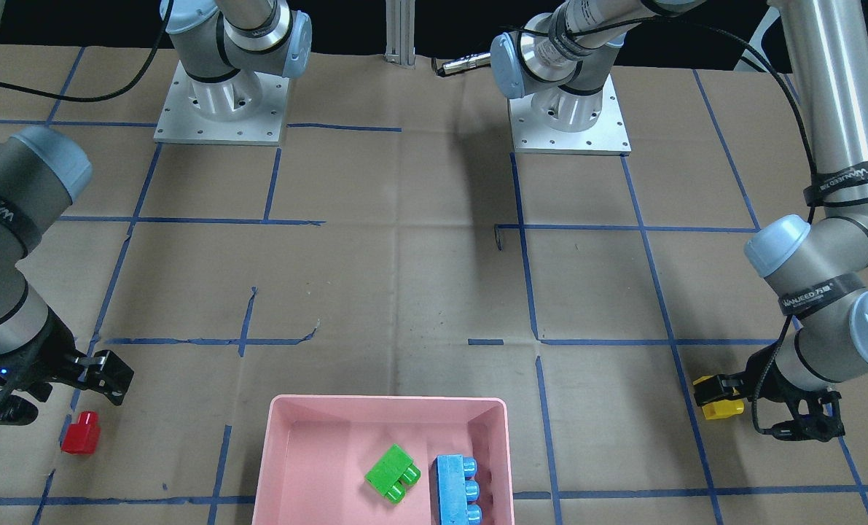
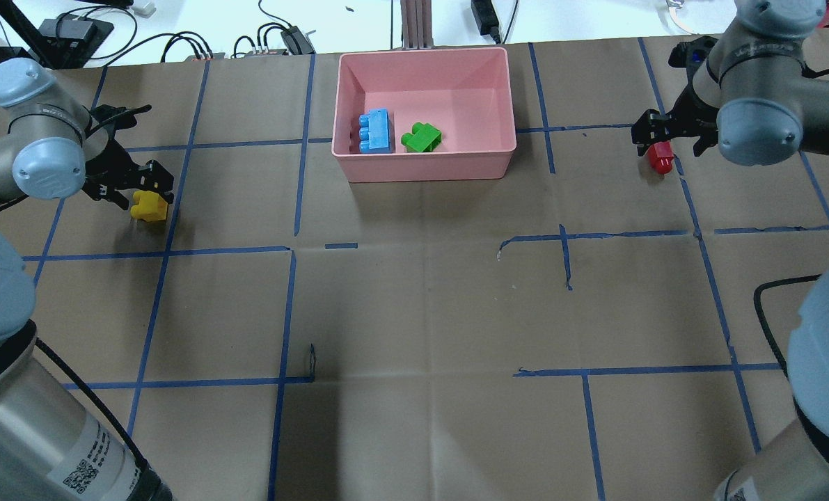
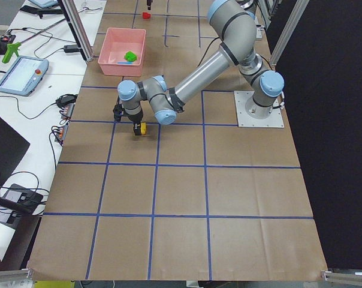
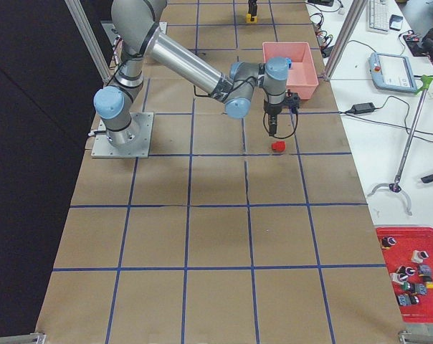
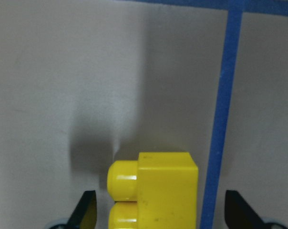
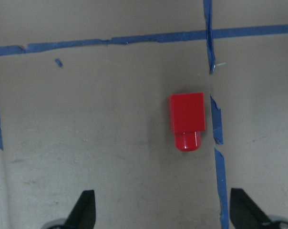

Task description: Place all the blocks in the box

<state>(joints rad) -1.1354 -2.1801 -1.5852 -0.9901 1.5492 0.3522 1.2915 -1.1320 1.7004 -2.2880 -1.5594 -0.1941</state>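
Observation:
The pale pink box (image 2: 428,170) stands at the table's far middle, with the blue block (image 2: 376,131) and green block (image 2: 422,137) lying inside; it also shows in the front view (image 1: 390,399). The yellow block (image 2: 149,207) lies on the paper at the left. My left gripper (image 2: 151,186) is low over it and open. In the left wrist view the yellow block (image 5: 156,191) sits between the fingers (image 5: 87,210) with gaps on both sides. The red block (image 2: 661,160) lies at the right. My right gripper (image 2: 667,139) is open above it, and the red block (image 6: 187,119) lies ahead of the fingertips (image 6: 84,210).
Brown paper with blue tape lines (image 2: 289,306) covers the table. Both arm bases (image 1: 222,102) stand at the robot's side. Cables and devices (image 2: 275,38) lie beyond the far edge behind the box.

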